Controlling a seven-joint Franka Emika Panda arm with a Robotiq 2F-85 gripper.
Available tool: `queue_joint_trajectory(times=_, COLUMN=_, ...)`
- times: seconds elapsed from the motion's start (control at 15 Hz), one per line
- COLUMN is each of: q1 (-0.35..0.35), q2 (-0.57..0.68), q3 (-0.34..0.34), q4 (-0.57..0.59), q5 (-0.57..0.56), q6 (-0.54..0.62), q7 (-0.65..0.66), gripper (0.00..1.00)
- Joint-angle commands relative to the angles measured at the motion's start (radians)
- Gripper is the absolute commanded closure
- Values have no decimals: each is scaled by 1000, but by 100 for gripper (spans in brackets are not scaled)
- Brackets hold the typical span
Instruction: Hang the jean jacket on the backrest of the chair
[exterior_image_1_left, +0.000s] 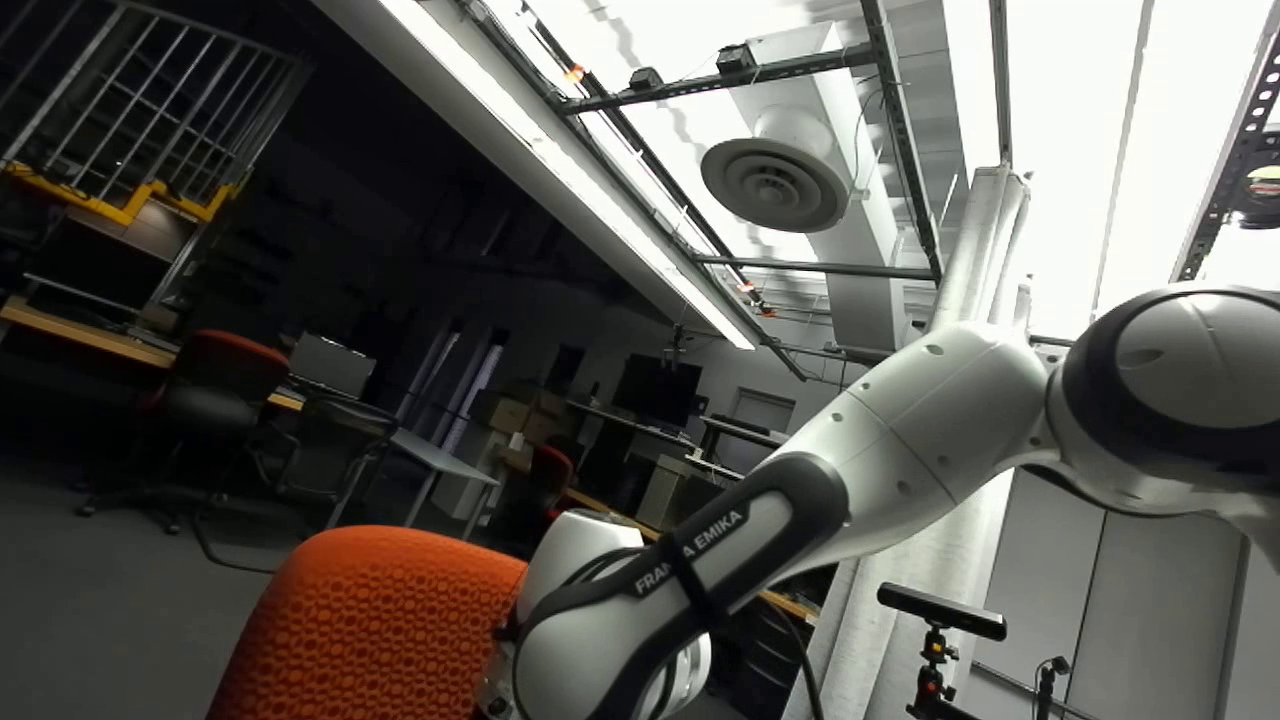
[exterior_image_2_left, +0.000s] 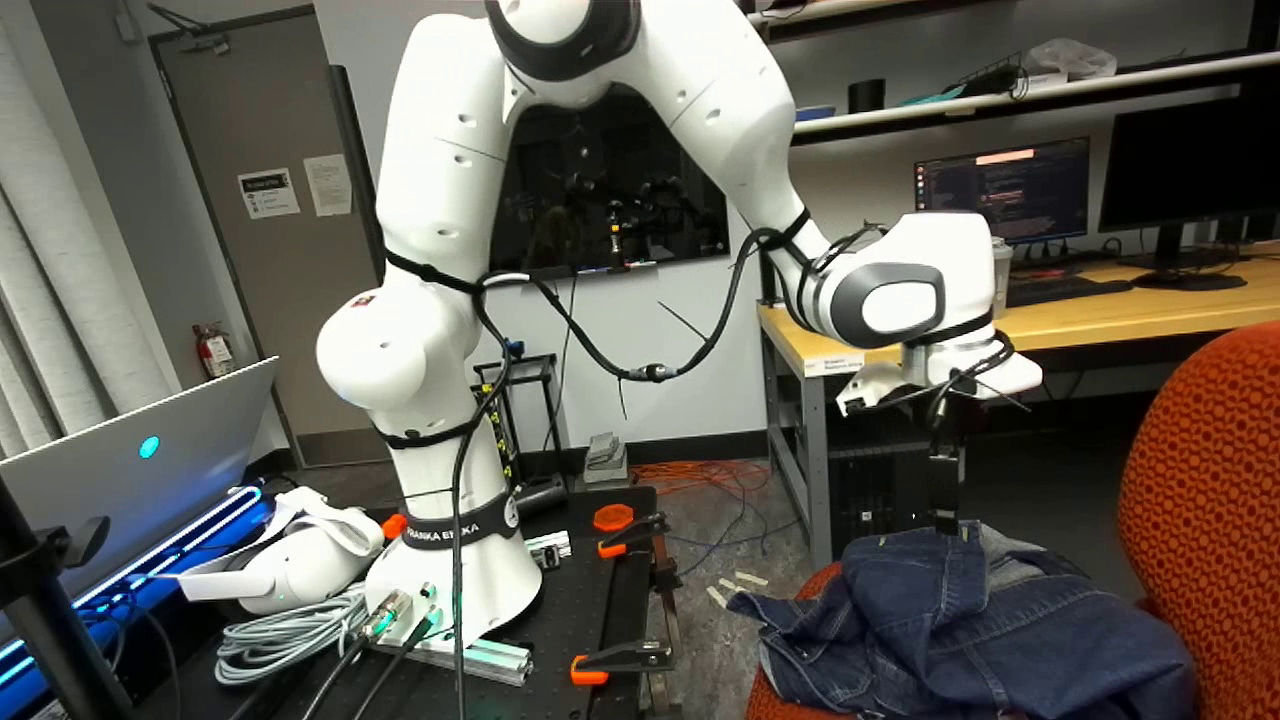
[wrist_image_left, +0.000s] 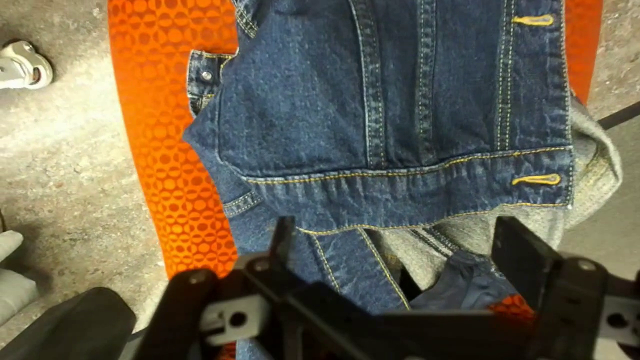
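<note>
Poised to grasp, hanging not begun

Judging by the pose, the pickup is the step in hand. The jacket (exterior_image_2_left: 990, 640) lies bunched on the chair seat (wrist_image_left: 165, 165); the gripper (wrist_image_left: 397, 232), jaws spread and grasping nothing, points down at it, though contact I cannot tell. Next, it should clench a fold, lift, then head for the backrest (exterior_image_2_left: 1215, 480), at two o'clock from the jacket in an exterior view.

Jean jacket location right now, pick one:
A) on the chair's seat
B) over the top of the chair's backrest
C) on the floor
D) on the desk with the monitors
A: the jean jacket lies rumpled below the top of the backrest in an exterior view, and the wrist view shows the orange seat beneath it.
</note>
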Motion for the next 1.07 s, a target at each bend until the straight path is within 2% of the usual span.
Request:
queue_joint_trajectory(times=0.0, q1=44, q2=123, q3=-36, q4=122, q5=25, q6=-24, q7=42, gripper=0)
queue_joint_trajectory(times=0.87, q1=127, q2=332, q3=-48, q4=254, q5=103, q6=-41, q7=94, gripper=0)
queue_joint_trajectory(times=0.93, q1=131, q2=344, q3=-51, q4=264, q5=103, q6=-44, q7=103, gripper=6)
queue_joint_trajectory(times=1.0, q1=134, q2=353, q3=-54, q4=273, q5=104, q6=-44, q7=109, gripper=26)
